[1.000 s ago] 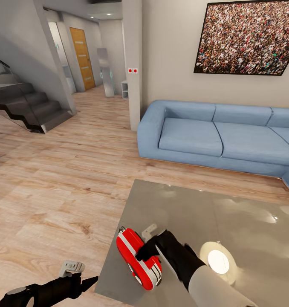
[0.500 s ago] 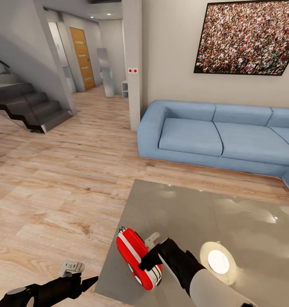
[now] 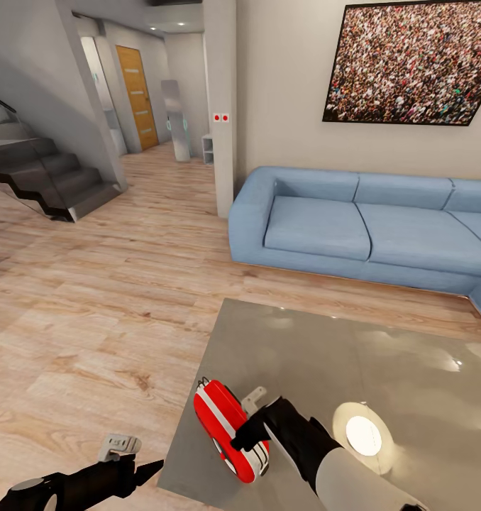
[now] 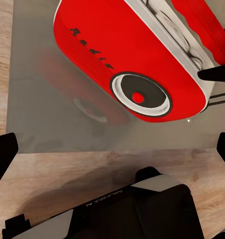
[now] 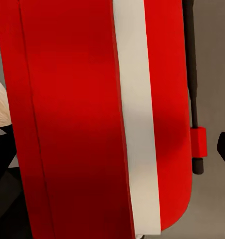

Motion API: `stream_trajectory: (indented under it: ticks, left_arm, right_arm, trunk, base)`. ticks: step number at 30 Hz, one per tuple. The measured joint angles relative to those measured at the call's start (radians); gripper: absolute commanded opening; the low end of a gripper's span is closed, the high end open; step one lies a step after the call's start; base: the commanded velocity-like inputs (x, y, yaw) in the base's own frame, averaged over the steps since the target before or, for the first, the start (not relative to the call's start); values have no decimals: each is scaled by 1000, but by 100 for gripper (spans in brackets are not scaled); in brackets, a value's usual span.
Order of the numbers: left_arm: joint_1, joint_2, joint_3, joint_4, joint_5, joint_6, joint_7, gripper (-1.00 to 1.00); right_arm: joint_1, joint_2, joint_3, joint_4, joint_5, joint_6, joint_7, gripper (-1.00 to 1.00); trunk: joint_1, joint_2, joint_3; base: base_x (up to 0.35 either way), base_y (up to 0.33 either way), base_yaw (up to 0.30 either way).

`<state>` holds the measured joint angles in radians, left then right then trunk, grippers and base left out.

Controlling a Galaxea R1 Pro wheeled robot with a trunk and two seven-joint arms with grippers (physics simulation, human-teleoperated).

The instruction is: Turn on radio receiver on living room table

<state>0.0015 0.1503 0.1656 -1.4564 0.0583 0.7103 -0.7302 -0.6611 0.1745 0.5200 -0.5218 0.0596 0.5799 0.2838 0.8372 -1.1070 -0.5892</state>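
Clearly my left tool [image 3: 137,458] hangs off the surface's [image 3: 382,355] near-left corner over the floor, fingers spread and empty. Just right of it, the radio receiver [image 3: 228,429] stands on edge, long axis running away from me. My right tool [image 3: 242,434], the farther one, presses against its right face; I can't tell its opening.

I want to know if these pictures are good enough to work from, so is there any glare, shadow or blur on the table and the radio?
Head view: the glossy table shows bright glare patches; the radio is sharp. Left wrist view: the radio casts a soft reddish reflection on the tabletop, and its dial is crisp. Right wrist view: the radio is so close that it looks soft, its far side shaded.
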Motion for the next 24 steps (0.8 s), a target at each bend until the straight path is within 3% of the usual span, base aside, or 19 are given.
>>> stream_trajectory:
  ticks: [8,9,24]
  left_arm:
    - [0,0,0,1,0,0,0,100]
    - [0,0,0,1,0,0,0,100]
    - [0,0,0,1,0,0,0,100]
  right_arm:
    - [0,0,0,-4,0,0,0,100]
    - [0,0,0,-5,0,0,0,-100]
    - [0,0,0,-9,3,-12,0,-100]
  trunk:
    - [0,0,0]
    - [0,0,0]
    - [0,0,0]
  base:
    - [0,0,0]
    - [0,0,0]
    - [0,0,0]
